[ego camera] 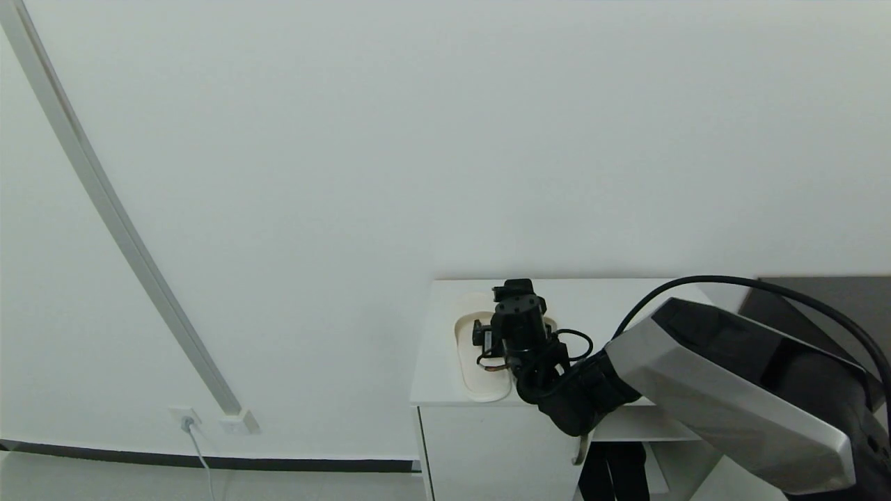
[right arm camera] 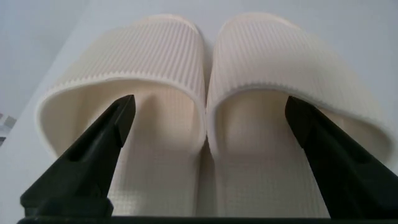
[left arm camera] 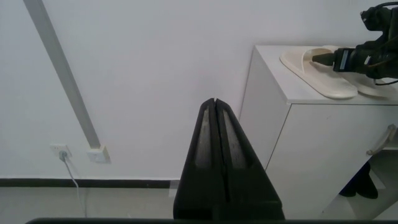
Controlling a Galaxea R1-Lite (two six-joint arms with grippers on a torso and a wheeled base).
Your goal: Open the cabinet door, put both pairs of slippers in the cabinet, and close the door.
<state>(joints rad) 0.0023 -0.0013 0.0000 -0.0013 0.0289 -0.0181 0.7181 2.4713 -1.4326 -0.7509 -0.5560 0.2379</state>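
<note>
The right pincer (right arm camera: pixel 209 104) stood released over the cream slippers (ego camera: pixel 480 376), its 2 black fingers (right arm camera: pixel 93 162) spread wide. 1 finger reached into the mouth of 1 slipper (right arm camera: pixel 155 62), and the other finger reached into the mouth of the second slipper (right arm camera: pixel 280 56). The 2 ribbed straps lay side by side between the fingertips, touching along their inner edges. Whether the fingers pressed on the straps could not be told.

The pair lay directly beneath this pincer on the top (ego camera: pixel 626 292) of the white cabinet (ego camera: pixel 487 445), with the toes pointing away from the pincer towards the wall behind.

Below the right pincer, on the cabinet's front, hung a metal handle (left arm camera: pixel 384 138). Just under that handle a dark pair (left arm camera: pixel 364 182) showed low inside the cabinet. How far the door stood open could not be told.

The left pincer (left arm camera: pixel 215 102) was clenched on nothing, its 2 fingers pressed flat together. It hung in the air well apart from the cabinet, higher than the cabinet's top, with the slippers and the right pincer off ahead of it and lower. Beyond this pincer ran a grey cable duct (left arm camera: pixel 62 74) slanting down the wall to a socket (left arm camera: pixel 60 150) with a cord plugged in.
</note>
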